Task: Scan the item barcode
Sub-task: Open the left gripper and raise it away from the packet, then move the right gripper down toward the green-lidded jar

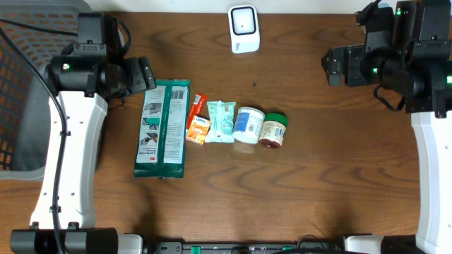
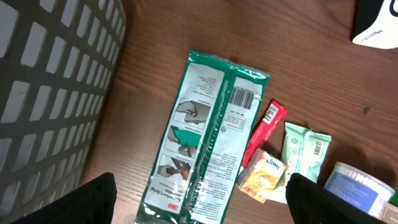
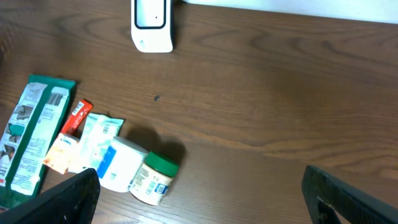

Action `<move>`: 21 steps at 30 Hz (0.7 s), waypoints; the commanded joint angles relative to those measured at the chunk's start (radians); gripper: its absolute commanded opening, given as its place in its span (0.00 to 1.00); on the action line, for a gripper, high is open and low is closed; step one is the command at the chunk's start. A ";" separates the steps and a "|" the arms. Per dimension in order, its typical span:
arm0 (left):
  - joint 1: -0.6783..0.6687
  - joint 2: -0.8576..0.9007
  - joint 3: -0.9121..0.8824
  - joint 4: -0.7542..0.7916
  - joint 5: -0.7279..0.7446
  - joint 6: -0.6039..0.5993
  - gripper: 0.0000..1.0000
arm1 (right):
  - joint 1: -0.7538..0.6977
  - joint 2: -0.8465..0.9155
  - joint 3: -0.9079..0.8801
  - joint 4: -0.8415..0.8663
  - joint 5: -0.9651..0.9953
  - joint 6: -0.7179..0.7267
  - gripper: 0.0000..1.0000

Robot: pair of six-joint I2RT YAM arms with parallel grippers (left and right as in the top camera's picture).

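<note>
I judge no scan made yet: my left gripper [image 2: 205, 202] hangs spread and empty above the green packet [image 2: 211, 143], which lies flat on the table [image 1: 339, 176], barcode [image 2: 242, 98] up, well apart from the scanner [image 1: 244, 28], my right gripper [image 3: 205, 196] likewise spread, holding nothing.

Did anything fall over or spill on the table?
Nothing has spilled. The green-lidded jar and the white tub beside it lie on their sides instead of standing up, which looks a bit odd.
</note>
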 commanded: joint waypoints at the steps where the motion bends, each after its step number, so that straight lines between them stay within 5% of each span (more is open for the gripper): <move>1: 0.003 0.008 -0.002 -0.003 0.007 0.006 0.87 | 0.008 -0.001 0.014 0.001 -0.011 -0.011 0.99; 21: 0.003 0.008 -0.002 -0.003 0.007 0.006 0.87 | 0.008 -0.001 0.014 -0.100 -0.028 -0.003 0.99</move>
